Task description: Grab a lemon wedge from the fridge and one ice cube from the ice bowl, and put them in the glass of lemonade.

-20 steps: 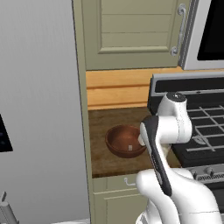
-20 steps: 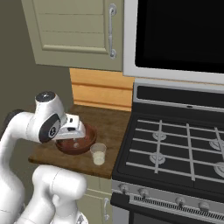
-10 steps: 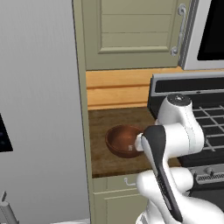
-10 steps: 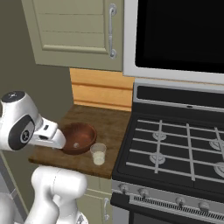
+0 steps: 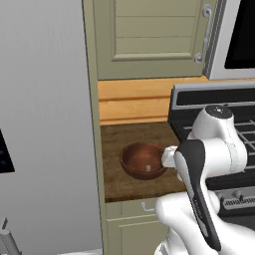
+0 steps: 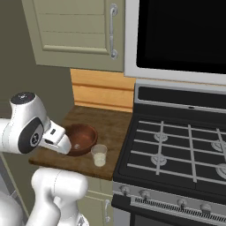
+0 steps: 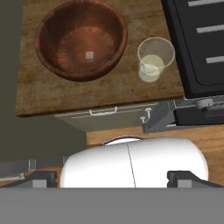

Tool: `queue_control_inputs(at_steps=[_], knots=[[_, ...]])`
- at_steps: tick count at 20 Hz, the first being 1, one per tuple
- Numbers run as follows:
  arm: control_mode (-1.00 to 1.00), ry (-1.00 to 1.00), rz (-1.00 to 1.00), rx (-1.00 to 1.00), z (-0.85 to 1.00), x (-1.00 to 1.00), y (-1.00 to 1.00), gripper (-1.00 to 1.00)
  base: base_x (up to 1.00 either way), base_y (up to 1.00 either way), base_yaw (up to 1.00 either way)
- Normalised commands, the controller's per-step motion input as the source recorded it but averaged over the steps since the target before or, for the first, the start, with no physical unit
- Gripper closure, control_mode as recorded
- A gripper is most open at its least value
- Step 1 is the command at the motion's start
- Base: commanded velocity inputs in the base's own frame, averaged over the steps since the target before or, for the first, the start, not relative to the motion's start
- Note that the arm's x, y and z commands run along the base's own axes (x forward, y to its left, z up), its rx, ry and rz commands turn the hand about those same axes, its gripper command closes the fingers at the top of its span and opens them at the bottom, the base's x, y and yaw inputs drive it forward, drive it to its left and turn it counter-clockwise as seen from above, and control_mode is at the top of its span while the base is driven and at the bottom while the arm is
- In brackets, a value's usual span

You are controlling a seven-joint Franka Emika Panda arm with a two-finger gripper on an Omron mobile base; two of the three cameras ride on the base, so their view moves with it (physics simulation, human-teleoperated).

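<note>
Comparing with a second ago, we find the arm swung back from the ice bowl; gripper spread and empty, ice cube untouched, glass awaiting.

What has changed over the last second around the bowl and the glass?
The arm has swung from over the bowl back toward the base, its jaws open and empty. The ice bowl, the ice cube inside it and the glass of lemonade beside it stay put on the wooden counter.
</note>
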Motion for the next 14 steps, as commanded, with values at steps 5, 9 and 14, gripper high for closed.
queue_control_inputs(at_steps=[5, 9, 14], knots=[[1.00, 0.00, 0.00, 0.00, 0.00, -0.02, 0.00, -1.00, -0.30, 0.08, 0.00], [1.00, 0.00, 0.00, 0.00, 0.00, 0.00, 0.00, -1.00, -0.99, 0.61, 0.00], [1.00, 0.00, 0.00, 0.00, 0.00, 0.00, 0.00, -1.00, -0.73, 0.96, 0.15]])
